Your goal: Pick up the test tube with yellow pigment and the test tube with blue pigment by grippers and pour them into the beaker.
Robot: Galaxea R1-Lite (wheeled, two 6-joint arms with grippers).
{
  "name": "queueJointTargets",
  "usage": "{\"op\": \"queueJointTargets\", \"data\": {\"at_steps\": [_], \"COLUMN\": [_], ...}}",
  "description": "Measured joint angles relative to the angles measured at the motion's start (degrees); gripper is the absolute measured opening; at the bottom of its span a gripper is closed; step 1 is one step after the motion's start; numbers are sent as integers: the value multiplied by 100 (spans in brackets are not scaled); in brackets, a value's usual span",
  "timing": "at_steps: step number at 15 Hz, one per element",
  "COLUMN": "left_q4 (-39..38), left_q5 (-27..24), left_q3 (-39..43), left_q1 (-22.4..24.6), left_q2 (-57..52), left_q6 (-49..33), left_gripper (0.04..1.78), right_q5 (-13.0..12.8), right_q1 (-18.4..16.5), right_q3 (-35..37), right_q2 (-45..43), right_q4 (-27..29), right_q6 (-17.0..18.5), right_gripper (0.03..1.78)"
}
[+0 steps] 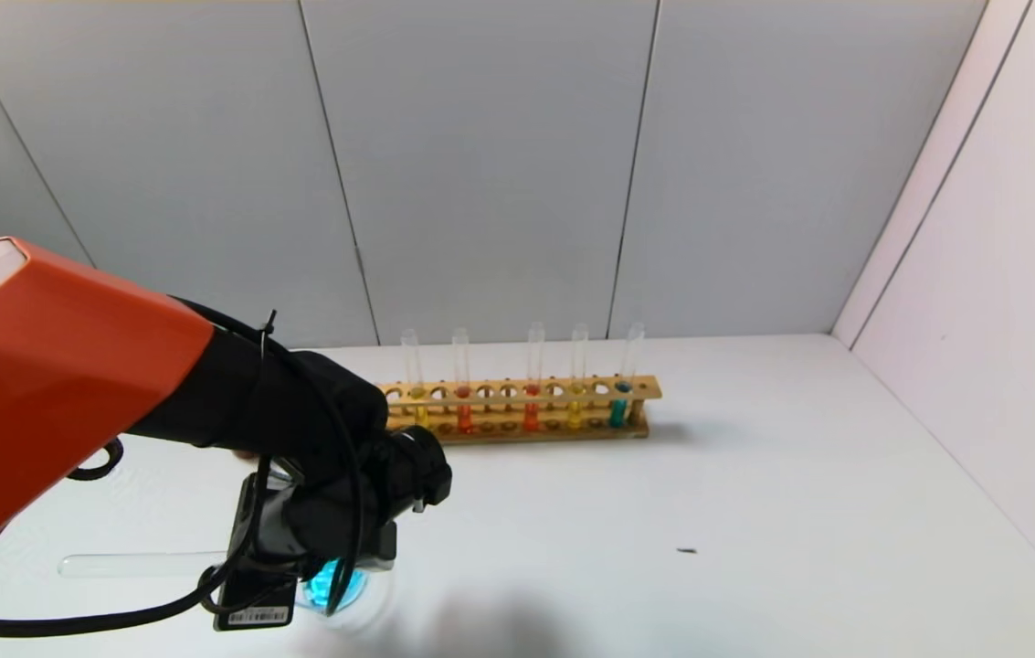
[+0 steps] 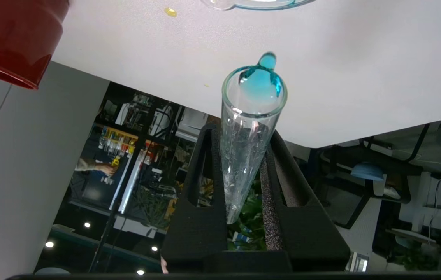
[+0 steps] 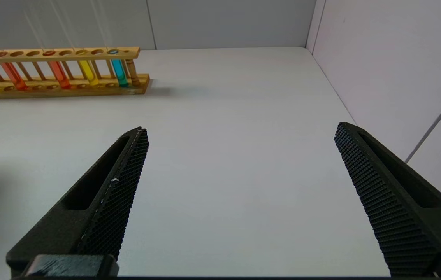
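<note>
While the left hand grips a tipped blue tube, white tabletop meets grey walls.

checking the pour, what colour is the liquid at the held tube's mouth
Teal-blue, at the tube mouth; clearest in the left wrist view.

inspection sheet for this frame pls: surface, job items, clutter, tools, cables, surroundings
Surface: white table, one small dark speck; a yellow drop near the beaker.
Job's things: blue test tube tipped, a blue drop at its lip; beaker holds blue liquid. Wooden rack holds two yellow, two orange-red and one blue tube.
Clutter: empty tube lying flat by the left arm; red cup near the table edge.
Tools: left tool shut on the blue test tube, by the beaker; right tool open, holding nothing, above bare table.
Cables: black cable looped round the left arm.
Surroundings: grey and white wall panels.
</note>
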Motion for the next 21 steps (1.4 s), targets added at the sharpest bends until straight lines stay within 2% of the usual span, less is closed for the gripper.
{"op": "queueJointTargets", "data": {"at_steps": [21], "left_q4": [417], "left_q5": [55], "left_q3": [-149], "left_q1": [-146], "left_q2": [341], "left_q6": [-30], "left_gripper": [30], "right_q5": [-2], "right_q1": [2], "right_q3": [0], "right_q2": [-1], "right_q4": [-2], "right_q6": [-2], "right_gripper": [174]}}
